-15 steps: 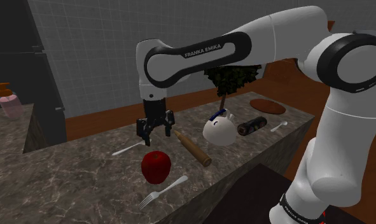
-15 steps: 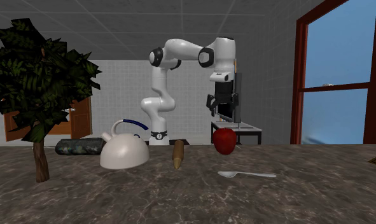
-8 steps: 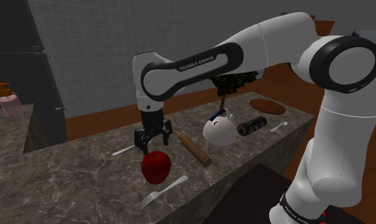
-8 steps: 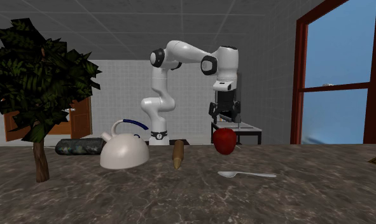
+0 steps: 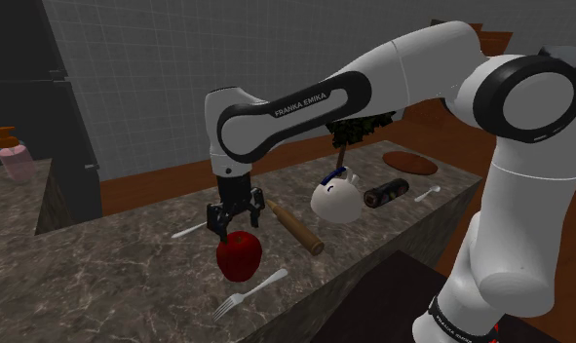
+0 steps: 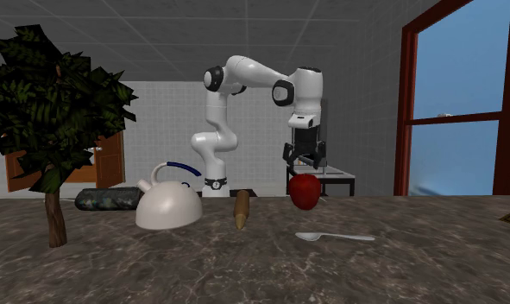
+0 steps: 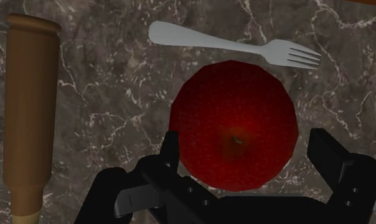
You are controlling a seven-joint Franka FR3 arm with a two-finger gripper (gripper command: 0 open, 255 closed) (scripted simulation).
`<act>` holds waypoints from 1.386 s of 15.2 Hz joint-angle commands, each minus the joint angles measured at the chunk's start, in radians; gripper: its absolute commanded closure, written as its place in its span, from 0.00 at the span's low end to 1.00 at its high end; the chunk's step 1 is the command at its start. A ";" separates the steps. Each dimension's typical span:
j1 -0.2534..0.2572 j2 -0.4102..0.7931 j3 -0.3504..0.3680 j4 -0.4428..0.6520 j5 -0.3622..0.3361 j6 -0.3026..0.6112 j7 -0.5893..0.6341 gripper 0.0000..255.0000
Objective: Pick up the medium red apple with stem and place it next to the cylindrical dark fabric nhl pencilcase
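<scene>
Wrist view: fork (image 7: 234, 46) just beside apple (image 7: 234, 124), bullet cartridge (image 7: 28, 108) well apart.

A dark marbled stone counter (image 5: 100, 283) carried the clutter. A pale fork (image 5: 249, 293) lay near its front edge in the shoulder view. A large brown bullet cartridge lay slanted between the fork and a white kettle (image 5: 335, 200) with a blue handle. One spoon (image 5: 427, 194) lay toward the shoulder view's right, near a flat brown disc (image 5: 409, 163). A second spoon (image 5: 194, 230) lay to the left of the cartridge. A small dark-leaved tree (image 6: 50, 104) stood near the kettle. A pink soap bottle (image 5: 15, 156) with an orange pump stood at the far left. A red-framed window (image 6: 460, 78) showed blue.
</scene>
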 commanded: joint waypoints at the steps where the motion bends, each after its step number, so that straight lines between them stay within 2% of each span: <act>1: 0.000 0.000 0.000 0.000 0.000 0.000 0.000 0.00; 2: 0.000 0.000 0.000 0.000 0.000 0.000 0.000 1.00; 11: 0.000 0.000 0.000 0.000 0.000 0.000 0.000 1.00; 21: -0.004 -0.037 0.001 0.089 0.007 -0.125 0.009 1.00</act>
